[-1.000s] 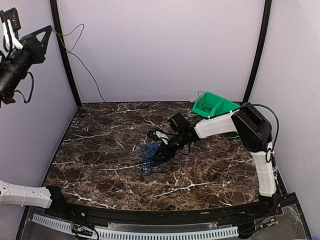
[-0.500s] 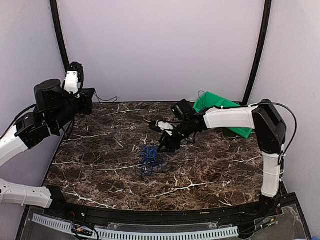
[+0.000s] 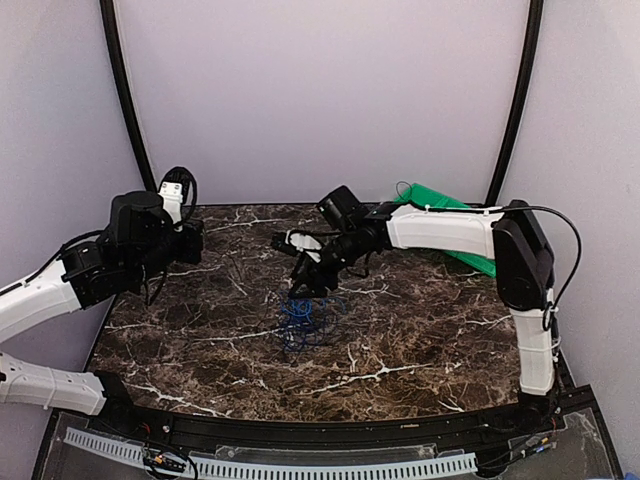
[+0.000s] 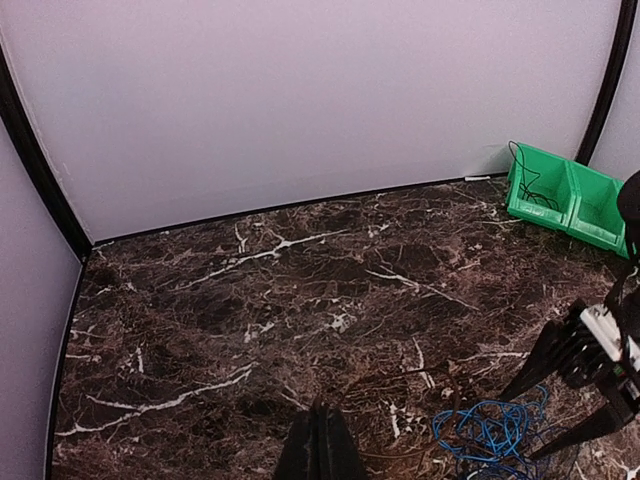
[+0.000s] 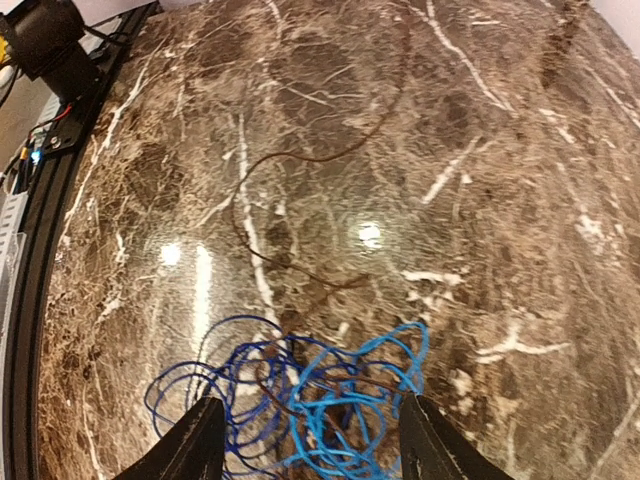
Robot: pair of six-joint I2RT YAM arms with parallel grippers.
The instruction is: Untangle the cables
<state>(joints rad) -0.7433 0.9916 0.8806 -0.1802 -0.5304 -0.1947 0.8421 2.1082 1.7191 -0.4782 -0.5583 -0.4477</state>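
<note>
The cables (image 3: 302, 322) lie as a tangled clump of thin blue wires mid-table, also seen in the left wrist view (image 4: 488, 432). A thin dark wire (image 5: 300, 160) loops out of the clump (image 5: 330, 400) across the marble. My right gripper (image 3: 303, 287) hovers just above the clump's far edge, open. In its own view the right gripper (image 5: 310, 402) straddles the blue wires and grips nothing. My left gripper (image 3: 196, 243) hangs over the table's back left, shut on a thin brown wire. In the left wrist view the left gripper (image 4: 321, 408) is well left of the clump.
A green bin (image 3: 425, 204) holding a thin dark wire stands at the back right, partly behind the right arm, and shows in the left wrist view (image 4: 560, 195). Lilac walls with black corner posts (image 3: 125, 100) enclose the dark marble table (image 3: 200, 340).
The left arm swung down from the left wall to the table's back left. The right gripper rose off the clump, moved left and opened wider.
</note>
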